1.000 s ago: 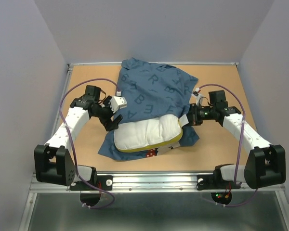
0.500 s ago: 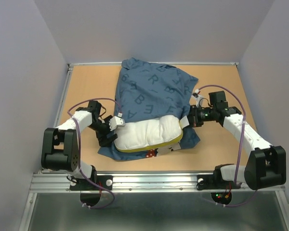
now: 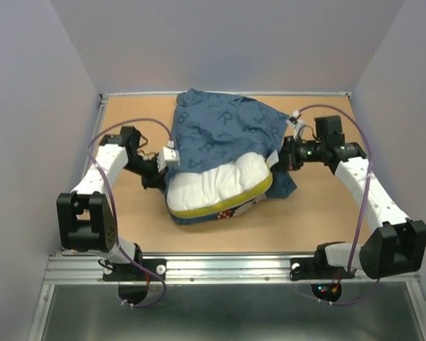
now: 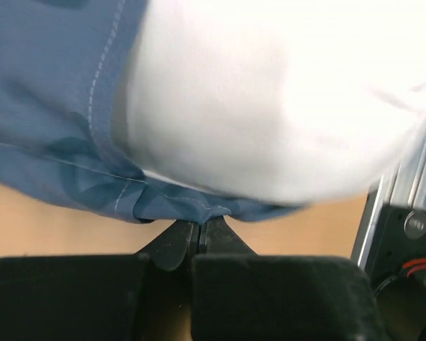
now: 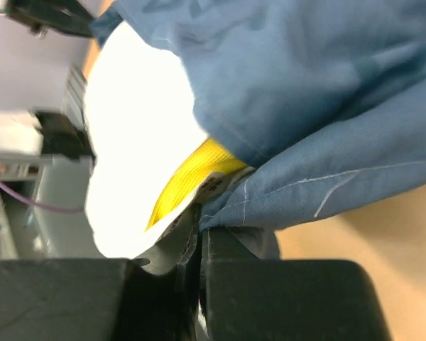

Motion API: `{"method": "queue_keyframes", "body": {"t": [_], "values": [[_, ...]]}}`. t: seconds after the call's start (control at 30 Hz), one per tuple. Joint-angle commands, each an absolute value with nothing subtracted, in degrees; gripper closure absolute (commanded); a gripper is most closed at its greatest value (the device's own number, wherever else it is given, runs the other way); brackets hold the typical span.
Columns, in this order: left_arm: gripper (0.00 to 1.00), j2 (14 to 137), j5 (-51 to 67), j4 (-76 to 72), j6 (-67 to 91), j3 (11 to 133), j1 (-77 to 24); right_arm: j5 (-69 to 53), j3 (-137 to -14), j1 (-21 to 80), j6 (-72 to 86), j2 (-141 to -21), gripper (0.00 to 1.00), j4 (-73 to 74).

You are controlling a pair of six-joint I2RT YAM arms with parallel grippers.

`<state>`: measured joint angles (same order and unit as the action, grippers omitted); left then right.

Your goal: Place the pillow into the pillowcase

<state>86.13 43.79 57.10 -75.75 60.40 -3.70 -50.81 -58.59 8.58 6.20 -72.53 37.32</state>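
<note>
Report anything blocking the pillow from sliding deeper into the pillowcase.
Nothing visible does. The pillow sits partly inside the pillowcase, its near part sticking out. The left jaws and right jaws are each shut on the pillowcase hem beside the opening, not across it.

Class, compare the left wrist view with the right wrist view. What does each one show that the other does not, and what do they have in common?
Only the left wrist view shows the left gripper up close, shut on the pillowcase at its stitched lower hem.

Only the right wrist view shows the right gripper, also shut on the pillowcase edge. It also shows the yellow band along the pillow and a purple cable at the left.

Both views show the white pillow bulging out of the blue pillowcase, with the tan table below.
</note>
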Motion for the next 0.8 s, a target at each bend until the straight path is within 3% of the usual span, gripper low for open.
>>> {"method": "queue_keyframes", "body": {"t": [0.0, 0.13, 0.2, 0.23, 0.3, 0.33, 0.37, 0.43, 0.5, 0.67, 0.7, 0.73, 0.77], "values": [[1.0, 78.66, 58.61, 64.25, -64.53, 84.06, -0.53, -54.23, -76.95, 5.11, 9.05, -72.85, 0.99, 34.37], [1.0, 83.31, 67.39, 55.66, -41.11, 109.2, 4.91, -53.7, -96.11, 0.27, 10.19, -77.68, 0.99, 34.37], [1.0, 83.76, 71.63, 33.33, -9.79, 116.01, 9.64, -52.22, -109.99, -4.37, 10.63, -82.15, 1.0, 34.1], [1.0, 82.37, 70.67, 3.47, 3.47, 114.19, 10.71, -51.42, -115.52, -5.79, 11.07, -84.18, 0.99, 33.84], [1.0, 77.81, 65.26, -28.68, 38.21, 103.6, 14.57, -48.1, -130.5, -7.99, 11.51, -89.53, 1.0, 33.49], [1.0, 78.04, 62.08, -33.26, 40.84, 104.58, 14.94, -45.99, -134.43, -9.48, 12.21, -90.87, 0.99, 32.96], [1.0, 81.09, 59.35, -30.79, 41.13, 112.25, 14.94, -44.31, -139.17, -9.67, 12.39, -91.75, 1.0, 32.35], [1.0, 83.49, 58.71, -30.58, 47.62, 115.83, 14.59, -42.62, -137.48, -9.67, 15.26, -91.41, 0.99, 27.72], [1.0, 82.1, 57.92, -31.03, 46.77, 111.29, 12.23, -45.33, -126.29, -9.67, 19.32, -88.96, 0.99, 22.7], [1.0, 79.19, 50.72, -10.3, 24.37, 103.1, 0.09, -52.55, -111.01, -7.21, 28.3, -87.1, 0.99, 15.47], [1.0, 79.97, 48.97, -10.02, 23.48, 105.45, -1.65, -53.25, -112.14, -6.86, 29.26, -87.53, 0.99, 14.6], [1.0, 81.29, 48.0, -9.67, 23.81, 109.56, -1.67, -53.26, -120.76, -6.94, 30.83, -88.58, 0.99, 12.5], [1.0, 83.47, 45.81, -8.1, 25.91, 124.91, -0.54, -52.57, -130.33, -7.9, 34.16, -93.47, 0.99, 12.48]]}}
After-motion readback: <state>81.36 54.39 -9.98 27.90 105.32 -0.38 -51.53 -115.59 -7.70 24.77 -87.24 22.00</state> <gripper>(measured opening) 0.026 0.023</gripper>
